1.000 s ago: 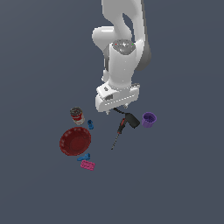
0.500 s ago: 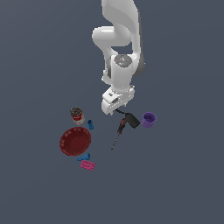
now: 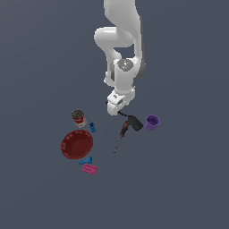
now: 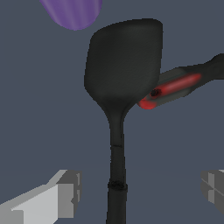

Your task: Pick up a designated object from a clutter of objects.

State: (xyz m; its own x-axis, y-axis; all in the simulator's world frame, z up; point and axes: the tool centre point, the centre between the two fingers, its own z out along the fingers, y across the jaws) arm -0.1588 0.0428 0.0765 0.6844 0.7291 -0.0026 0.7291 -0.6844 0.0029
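Black, the spatula [image 4: 120, 78] lies on the floor, its handle between the gripper's [image 4: 140, 192] wide-apart fingers [image 4: 65, 192], which hold nothing. Its blade overlaps the screwdriver's [image 4: 175, 85] red-and-black handle; the purple cup [image 4: 72, 11] sits just beyond the blade.

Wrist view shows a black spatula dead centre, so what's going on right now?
The arm's gripper is down low over the black spatula, open, with a finger on each side of the long handle and nothing gripped yet. The spatula lies flat, its blade overlapping the red-and-black handle of the screwdriver, with the purple cup just beyond the blade. In the exterior view, the can, red bowl, blue bits and pink brick sit apart, toward that view's left.
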